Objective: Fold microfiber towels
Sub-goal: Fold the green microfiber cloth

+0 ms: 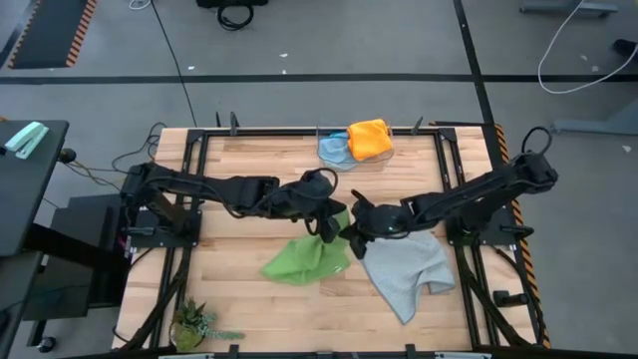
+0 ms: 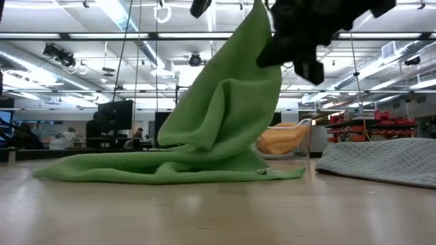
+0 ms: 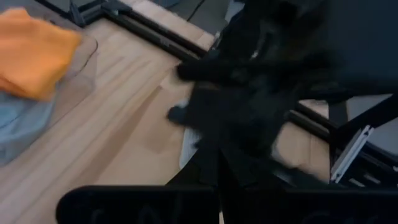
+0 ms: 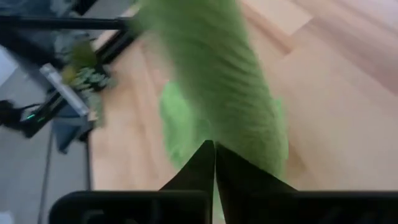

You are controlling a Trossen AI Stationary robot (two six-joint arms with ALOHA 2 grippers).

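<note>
At centre of the high view: left gripper and right gripper close together over the table, both at the upper right corner of the green towel; rest of that towel rumpled on the wood, lower centre. Grey towel spread flat to its right, just beside. Orange towel on top of blue towel at the table's upper edge, well apart from the others. Small plant at lower left.

Low view: green towel pulled up into a peak at top centre, lower part trailing on the table; dark gripper at the peak, blurred, the right arm's. Grey towel flat at right; orange towel behind.

Left wrist view: own fingers pressed together at bottom, closed, whether on cloth cannot tell; other arm dark and blurred ahead; orange towel upper left, over blue.

Right wrist view: fingers closed together, in front of green towel, which fills the frame's centre
</note>
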